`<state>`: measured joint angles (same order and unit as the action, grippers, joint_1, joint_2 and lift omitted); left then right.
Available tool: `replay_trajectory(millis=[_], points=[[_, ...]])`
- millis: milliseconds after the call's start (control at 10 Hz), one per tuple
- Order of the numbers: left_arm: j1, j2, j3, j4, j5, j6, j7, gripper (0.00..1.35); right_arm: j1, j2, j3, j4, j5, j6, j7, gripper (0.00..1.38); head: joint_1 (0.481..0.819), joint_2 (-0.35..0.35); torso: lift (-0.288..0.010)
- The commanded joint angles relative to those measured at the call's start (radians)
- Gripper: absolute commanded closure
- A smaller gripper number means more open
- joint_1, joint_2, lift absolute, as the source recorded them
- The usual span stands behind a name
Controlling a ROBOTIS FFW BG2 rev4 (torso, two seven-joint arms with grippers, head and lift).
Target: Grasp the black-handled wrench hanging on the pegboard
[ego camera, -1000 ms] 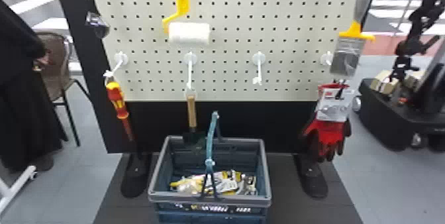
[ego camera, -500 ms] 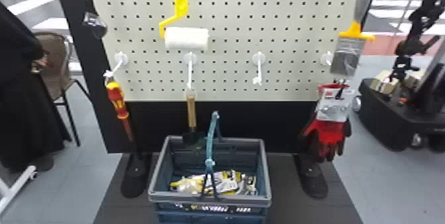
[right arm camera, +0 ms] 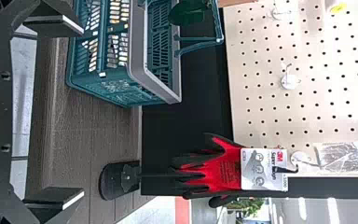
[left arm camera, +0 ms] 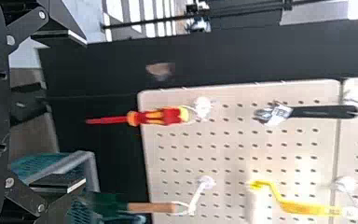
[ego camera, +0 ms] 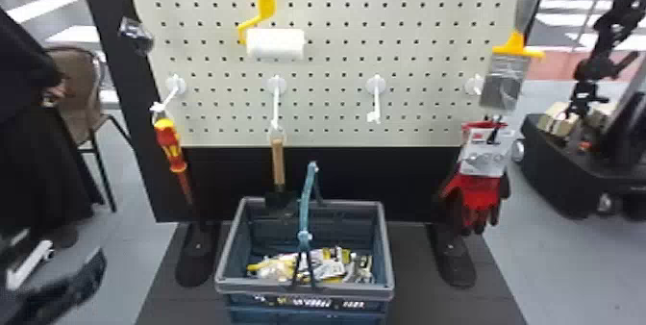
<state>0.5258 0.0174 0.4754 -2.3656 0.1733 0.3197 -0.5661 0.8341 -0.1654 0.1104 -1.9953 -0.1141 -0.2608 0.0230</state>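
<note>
Cream perforated pegboard (ego camera: 336,59) dotted with an even grid of dark holes, framed in black, across upper centre of the head view. Slim metal wrench (left arm camera: 307,112) with black handle and silver head. Red-and-yellow banded screwdriver (ego camera: 170,148) with red shaft, at left. Plastic paint roller (ego camera: 275,43), yellow handle, white sleeve, near top. Grey-rimmed teal mesh basket (ego camera: 229,247) at lower centre. Red-and-black work gloves (ego camera: 473,194) under a white card, at right

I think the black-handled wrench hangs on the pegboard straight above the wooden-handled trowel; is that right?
Not quite. The wrench hangs on the pegboard straight above the red-and-yellow screwdriver, not the trowel; the yellow roller is what hangs above the trowel. The left wrist view shows it.
</note>
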Motion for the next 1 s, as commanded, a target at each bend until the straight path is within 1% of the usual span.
replay_trajectory(millis=[0, 100, 200, 300, 400, 500, 600, 700, 800, 900], points=[[-0.137, 0.052, 0.023, -0.021, 0.012, 0.127, -0.044, 0.26, 0.002, -0.003, 0.000, -0.001, -0.003, 0.000, 0.000, 0.10, 0.549, 0.000, -0.100], [-0.231, 0.093, 0.025, -0.024, 0.018, 0.211, -0.070, 0.26, 0.002, -0.003, 0.000, -0.004, -0.003, 0.000, 0.000, 0.10, 0.549, 0.000, -0.100], [-0.319, 0.139, 0.026, -0.021, 0.017, 0.263, -0.081, 0.26, -0.002, -0.005, 0.000, -0.004, -0.003, 0.002, 0.000, 0.10, 0.549, 0.000, -0.100], [-0.407, 0.185, 0.035, -0.019, 0.008, 0.315, -0.110, 0.26, -0.005, -0.005, 0.000, -0.006, -0.003, 0.005, 0.000, 0.10, 0.549, 0.000, -0.100], [-0.491, 0.239, 0.038, -0.002, 0.000, 0.358, -0.138, 0.26, -0.007, -0.005, 0.000, -0.009, -0.003, 0.006, 0.000, 0.10, 0.549, 0.000, -0.100], [-0.575, 0.292, 0.026, 0.089, 0.058, 0.371, -0.166, 0.26, -0.005, -0.005, 0.000, -0.011, -0.003, 0.008, 0.000, 0.10, 0.549, 0.000, -0.100], [-0.665, 0.346, 0.002, 0.244, 0.144, 0.351, -0.202, 0.26, -0.005, -0.006, 0.000, -0.014, -0.004, 0.008, 0.000, 0.10, 0.549, 0.000, -0.100], [-0.751, 0.395, -0.024, 0.337, 0.121, 0.343, -0.238, 0.26, -0.007, -0.006, 0.000, -0.016, -0.004, 0.008, 0.000, 0.10, 0.549, 0.000, -0.100], [-0.826, 0.446, -0.067, 0.401, 0.118, 0.354, -0.265, 0.26, -0.009, -0.008, 0.000, -0.016, -0.004, 0.008, 0.000, 0.10, 0.549, 0.000, -0.100], [-0.903, 0.498, -0.126, 0.487, 0.183, 0.355, -0.301, 0.26, -0.009, -0.008, 0.000, -0.016, -0.004, 0.009, 0.000, 0.10, 0.549, 0.000, -0.100]])
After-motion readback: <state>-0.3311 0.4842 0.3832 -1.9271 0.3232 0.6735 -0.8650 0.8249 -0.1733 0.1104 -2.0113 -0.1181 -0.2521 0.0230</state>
